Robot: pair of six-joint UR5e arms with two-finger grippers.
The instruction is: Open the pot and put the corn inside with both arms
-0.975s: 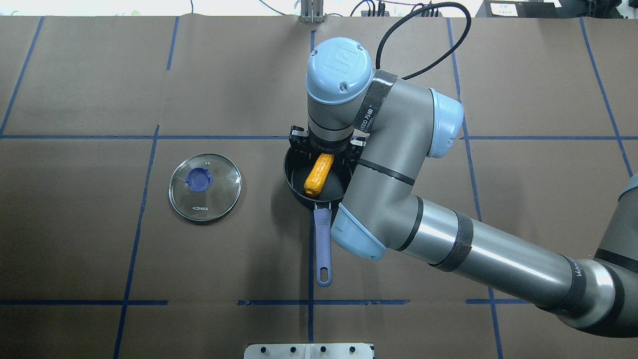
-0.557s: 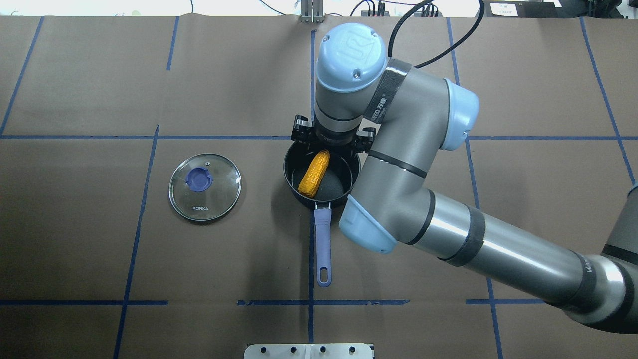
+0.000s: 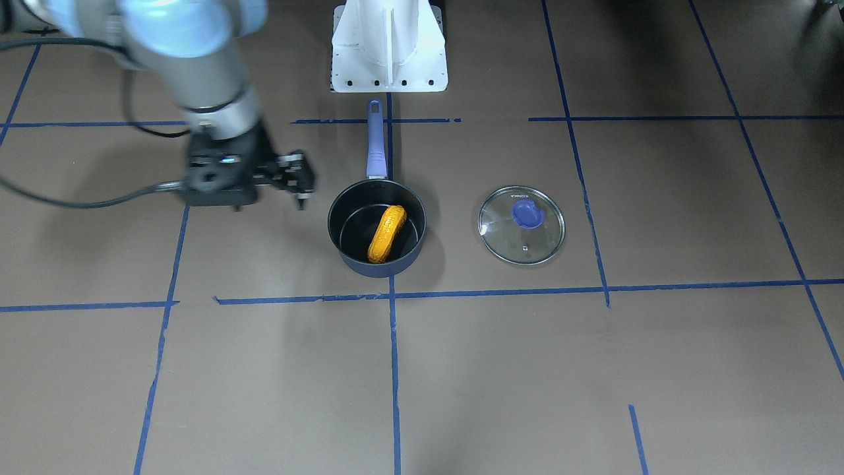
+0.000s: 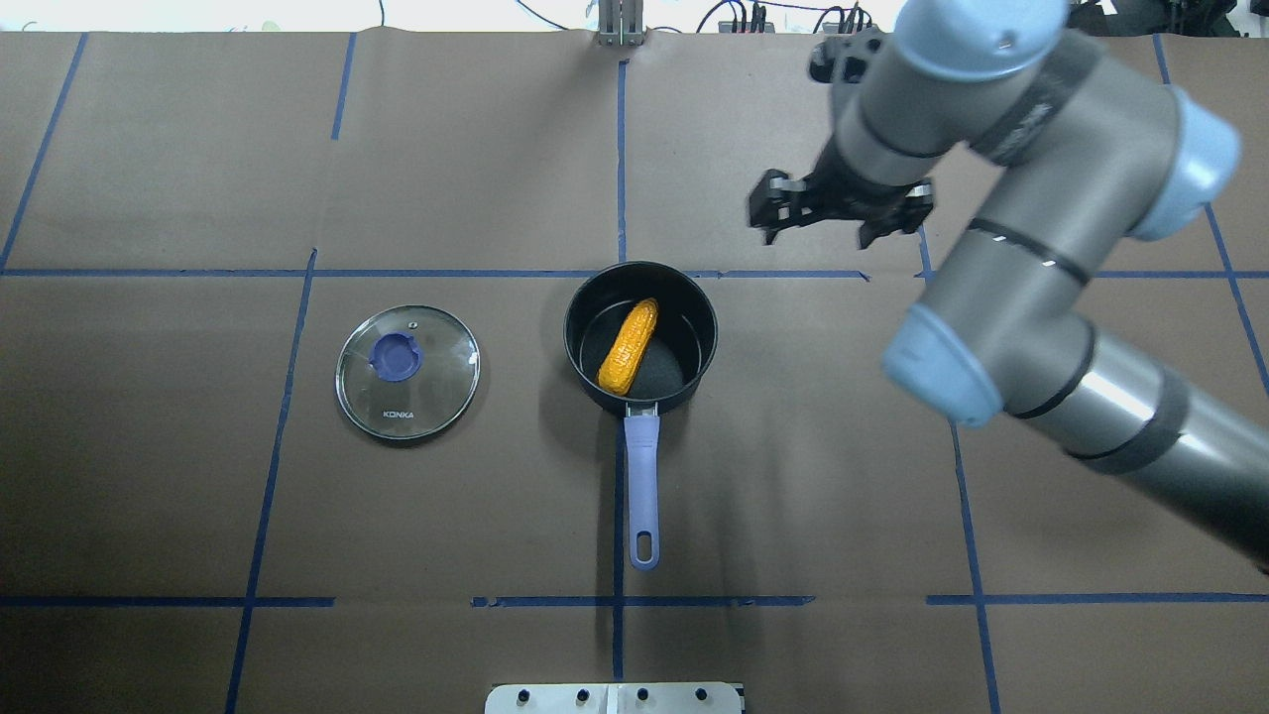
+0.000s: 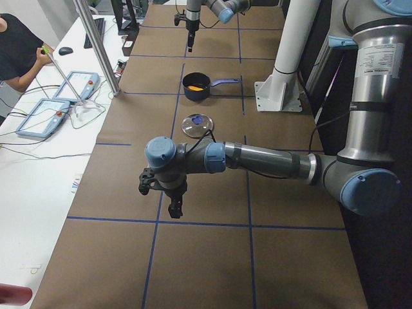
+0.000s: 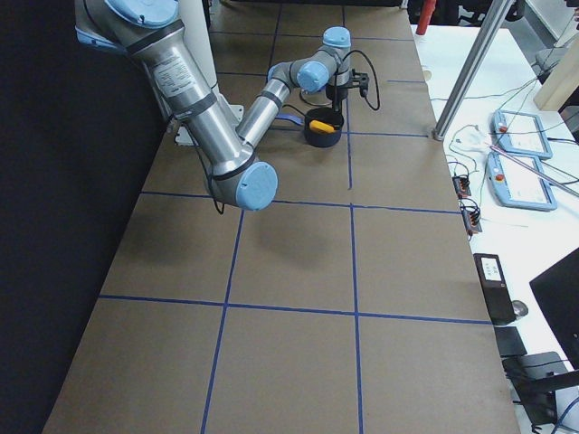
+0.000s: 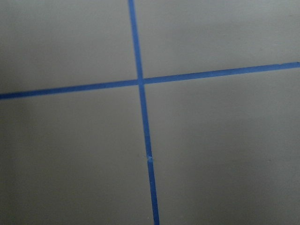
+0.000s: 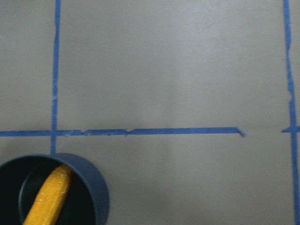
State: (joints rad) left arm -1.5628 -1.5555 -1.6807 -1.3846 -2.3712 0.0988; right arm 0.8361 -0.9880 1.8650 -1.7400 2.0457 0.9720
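Your right end effector (image 4: 817, 236) hangs spread and empty over the counter (image 4: 149, 178), beyond the pot (image 4: 573, 362) and well apart to its right. The uncovered pot has the glass lid (image 4: 407, 372) flat on its left, and the corn (image 4: 631, 347) lies slantwise inside. You cannot tell whether the left end effector (image 5: 161, 201) is spread.

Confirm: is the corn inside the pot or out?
Inside. The corn lies slanted in the pot, within its rim; the lid lies apart, off it.
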